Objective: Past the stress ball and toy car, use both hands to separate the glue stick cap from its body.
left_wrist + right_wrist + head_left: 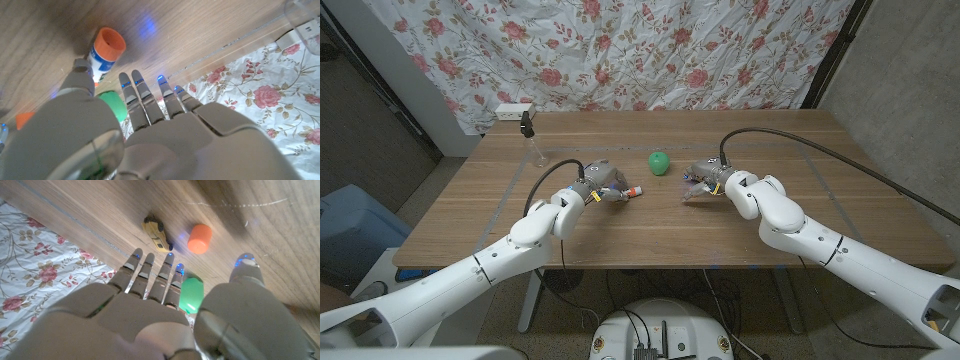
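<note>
The glue stick body (632, 191), white and blue with an orange end (108, 46), lies on the table just off my left hand's (603, 184) thumb (82, 75). That hand (150, 135) has its fingers straight and apart and holds nothing. The orange cap (200, 239) lies loose on the wood beside the yellow toy car (157, 234), ahead of my right hand's fingertips (150, 272). My right hand (708, 180) is spread and holds nothing. The green stress ball (659, 162) sits between and beyond both hands.
A clear bottle with a black top (530, 140) stands at the table's far left, near a white power strip (513, 110). A floral cloth (670, 50) hangs behind the table's far edge.
</note>
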Controlling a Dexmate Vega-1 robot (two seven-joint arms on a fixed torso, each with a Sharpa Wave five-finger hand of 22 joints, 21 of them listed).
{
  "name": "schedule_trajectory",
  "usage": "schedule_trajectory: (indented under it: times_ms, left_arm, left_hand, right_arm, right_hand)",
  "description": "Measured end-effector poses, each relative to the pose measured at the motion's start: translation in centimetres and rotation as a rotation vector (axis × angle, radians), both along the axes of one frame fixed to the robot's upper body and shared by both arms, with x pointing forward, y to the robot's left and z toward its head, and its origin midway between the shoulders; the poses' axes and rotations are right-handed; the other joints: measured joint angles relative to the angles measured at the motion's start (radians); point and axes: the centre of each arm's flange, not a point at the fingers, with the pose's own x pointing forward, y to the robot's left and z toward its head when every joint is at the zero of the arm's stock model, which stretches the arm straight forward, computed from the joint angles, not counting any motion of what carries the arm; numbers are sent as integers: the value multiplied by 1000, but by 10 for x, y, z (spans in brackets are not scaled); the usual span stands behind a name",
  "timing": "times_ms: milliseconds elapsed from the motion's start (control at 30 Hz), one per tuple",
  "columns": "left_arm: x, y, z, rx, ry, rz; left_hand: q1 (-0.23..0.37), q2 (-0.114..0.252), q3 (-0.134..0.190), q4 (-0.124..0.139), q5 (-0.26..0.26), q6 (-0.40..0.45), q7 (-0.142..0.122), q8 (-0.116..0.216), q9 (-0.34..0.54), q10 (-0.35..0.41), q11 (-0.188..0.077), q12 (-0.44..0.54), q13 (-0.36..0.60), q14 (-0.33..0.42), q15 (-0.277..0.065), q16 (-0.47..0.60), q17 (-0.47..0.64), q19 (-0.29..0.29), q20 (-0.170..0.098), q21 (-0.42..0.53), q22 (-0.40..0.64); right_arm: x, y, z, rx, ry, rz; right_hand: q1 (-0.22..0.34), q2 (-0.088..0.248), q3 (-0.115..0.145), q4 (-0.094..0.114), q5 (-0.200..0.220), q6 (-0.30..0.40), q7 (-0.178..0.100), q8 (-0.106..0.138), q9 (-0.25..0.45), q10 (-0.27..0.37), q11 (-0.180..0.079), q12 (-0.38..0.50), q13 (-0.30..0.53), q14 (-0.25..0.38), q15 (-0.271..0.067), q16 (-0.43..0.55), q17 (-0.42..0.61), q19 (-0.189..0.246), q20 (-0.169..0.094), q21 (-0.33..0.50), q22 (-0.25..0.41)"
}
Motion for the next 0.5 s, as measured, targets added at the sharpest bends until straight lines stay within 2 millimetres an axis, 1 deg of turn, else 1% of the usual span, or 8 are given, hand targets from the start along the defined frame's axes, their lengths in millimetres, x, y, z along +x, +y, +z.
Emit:
schedule_trajectory:
  times_ms: [67,100,167,200,300,333,400,500]
  left_arm:
    - [-1,0,1,2,-2,6]
    - [-1,1,1,2,-2,8]
    - [-3,2,3,5,-5,18]
    - [-3,1,4,6,-6,19]
    - [-6,2,6,7,-8,29]
    - [-6,2,6,7,-8,31]
    - [-8,2,7,7,-10,38]
    - [-10,3,9,3,-10,48]
  left_hand:
    - [-6,-6,0,0,0,-9,-2,0,0,-10,-1,0,-1,-3,-1,0,0,-4,4,0,0]
    - [-7,-6,0,0,0,-11,0,0,0,-10,-1,0,-4,-6,-3,0,0,-5,5,0,0]
    - [-15,-8,-3,3,0,-15,4,0,-4,-23,-2,0,-5,-9,-2,0,0,-11,4,0,0]
    - [-17,-9,-3,3,0,-18,7,0,-5,-26,1,0,-5,-12,1,0,0,-14,7,0,0]
    - [-26,-8,-3,3,0,-30,10,-1,-5,-35,-1,0,-5,-20,-2,0,0,-16,9,0,0]
    - [-26,-8,-3,3,0,-33,11,-5,-6,-42,-1,0,-5,-23,1,0,0,-20,13,0,0]
    - [-34,-9,-6,6,0,-43,13,-5,-9,-56,-1,0,-5,-31,-2,0,0,-25,10,0,0]
    - [-42,-10,-13,4,0,-64,14,-5,-10,-81,1,0,-5,-48,1,-5,0,-32,18,0,0]
  right_arm:
    - [0,-1,0,4,6,1]
    - [0,-1,0,4,6,1]
    - [0,-1,1,9,15,1]
    - [0,-1,1,12,18,1]
    - [0,-2,1,23,28,-3]
    - [-1,-3,2,26,30,-4]
    - [-1,-4,1,34,40,-6]
    - [-1,-6,1,46,56,-8]
  right_hand:
    - [-24,8,-8,8,11,-19,-4,-13,0,-22,5,0,-6,-16,9,-11,0,-20,6,0,0]
    - [-34,0,-11,11,11,-31,-2,-19,0,-34,9,0,-9,-24,18,-17,0,-24,9,0,0]
    - [-40,7,-20,12,20,-51,-1,-30,-2,-60,14,0,-17,-39,32,-27,-1,-39,11,0,0]
    - [-51,-4,-20,12,21,-60,0,-34,-4,-71,18,-3,-19,-43,36,-28,-2,-46,11,0,0]
    - [-60,5,-30,16,31,-101,11,-48,-5,-111,22,-4,-29,-65,50,-44,-5,-52,17,0,0]
    - [-71,-5,-33,16,35,-120,16,-54,-5,-125,25,-4,-34,-77,56,-50,-7,-57,17,0,0]
    - [-80,5,-37,18,41,-159,24,-58,-8,-159,30,-4,-43,-90,62,-60,-11,-66,16,0,0]
    - [-92,-2,-43,15,48,-202,30,-58,-9,-208,43,-4,-58,-122,76,-79,-16,-73,23,0,0]
